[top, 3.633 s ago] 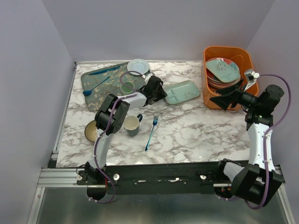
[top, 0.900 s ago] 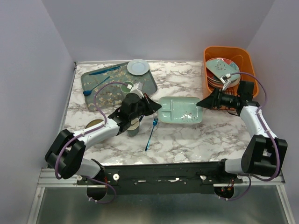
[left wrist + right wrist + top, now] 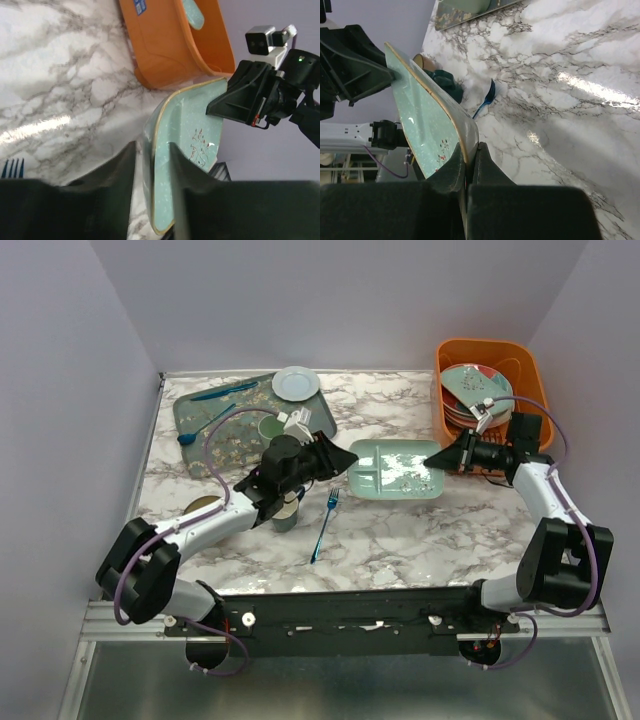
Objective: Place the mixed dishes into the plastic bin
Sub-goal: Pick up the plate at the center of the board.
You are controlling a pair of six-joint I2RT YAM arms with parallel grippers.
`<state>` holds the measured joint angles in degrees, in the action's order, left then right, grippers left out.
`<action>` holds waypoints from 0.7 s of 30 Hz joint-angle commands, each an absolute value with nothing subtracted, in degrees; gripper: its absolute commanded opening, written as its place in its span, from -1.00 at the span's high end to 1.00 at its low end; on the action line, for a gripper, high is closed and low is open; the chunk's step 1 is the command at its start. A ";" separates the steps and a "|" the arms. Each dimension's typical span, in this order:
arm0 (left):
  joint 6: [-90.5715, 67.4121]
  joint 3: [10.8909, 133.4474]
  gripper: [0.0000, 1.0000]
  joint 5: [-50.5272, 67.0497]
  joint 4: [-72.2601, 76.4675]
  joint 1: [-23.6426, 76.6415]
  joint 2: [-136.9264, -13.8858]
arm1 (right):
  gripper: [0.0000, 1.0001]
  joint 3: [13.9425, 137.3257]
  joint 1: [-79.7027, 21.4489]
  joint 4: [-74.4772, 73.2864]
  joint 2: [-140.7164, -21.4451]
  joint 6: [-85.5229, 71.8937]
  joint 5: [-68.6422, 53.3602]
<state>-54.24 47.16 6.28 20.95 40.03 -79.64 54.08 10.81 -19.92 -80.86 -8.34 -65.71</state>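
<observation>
pale-green divided dish [image 3: 395, 468] sits a little right of centre and, as far as i can tell, is held well above the table [image 3: 400, 540], spanning the gap between the two arms. right pincer [image 3: 432, 460] is clamped tight on its right rim, fingers pressed together over the edge. left pincer [image 3: 345, 462] straddles the left rim with its jaws a little apart and a sliver of gap either side, so it reads as loose rather than gripping.

the step in hand looks like a handover, with the dish going from the left arm to the right, which is closer to the plastic bin [image 3: 440, 400]. the bin stands at the far right corner of the table, just beyond the right arm, and holds a stack of plates [image 3: 475, 390]. next, in my judgement, the left pincer needs to back clear of the rim to the left. the right arm must then lift the dish over the orange wall and lower it onto the stack. held by one edge only, the long dish may droop or twist.

the table is glossy white marble-pattern with grey veins and bright glare. a blue fork [image 3: 325, 525], a dark mug [image 3: 288, 520], a tan bowl [image 3: 198, 508] and a floral tray [image 3: 215, 440] lie left of centre. plain pale lilac walls close in on three sides.
</observation>
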 commanded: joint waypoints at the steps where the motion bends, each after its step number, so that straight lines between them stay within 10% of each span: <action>1: -54.32 48.69 -0.16 7.82 27.42 39.99 -75.59 | 0.99 53.79 13.27 -14.96 -80.25 -12.03 -77.60; 10: -44.40 46.93 -0.92 2.73 16.28 38.94 -63.74 | 0.99 52.82 19.77 -10.11 -77.08 -17.05 -79.72; 21: -29.01 48.25 -0.97 -2.72 -11.06 34.81 -45.81 | 0.99 52.82 23.82 -1.15 -73.83 -28.63 -68.21</action>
